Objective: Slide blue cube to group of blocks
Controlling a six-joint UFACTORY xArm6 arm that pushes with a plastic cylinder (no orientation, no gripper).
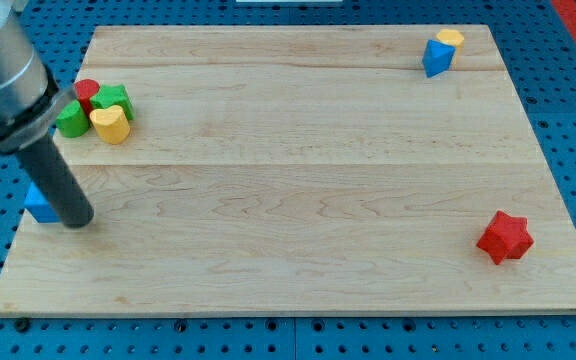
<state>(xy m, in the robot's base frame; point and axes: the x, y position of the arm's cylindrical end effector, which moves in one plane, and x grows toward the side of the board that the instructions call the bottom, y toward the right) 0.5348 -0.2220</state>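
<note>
The blue cube (38, 204) sits near the board's left edge, partly hidden behind my rod. My tip (78, 221) rests on the board just right of and slightly below the cube, touching or almost touching it. The group of blocks lies above it at the upper left: a red cylinder (87, 91), a green block (114, 99), another green block (72, 119) and a yellow heart-shaped block (111, 124), all packed together.
A blue block (435, 58) and a yellow block (451, 40) touch each other at the view's top right. A red star (505, 237) lies at the lower right. The wooden board (298, 170) lies on a blue pegboard.
</note>
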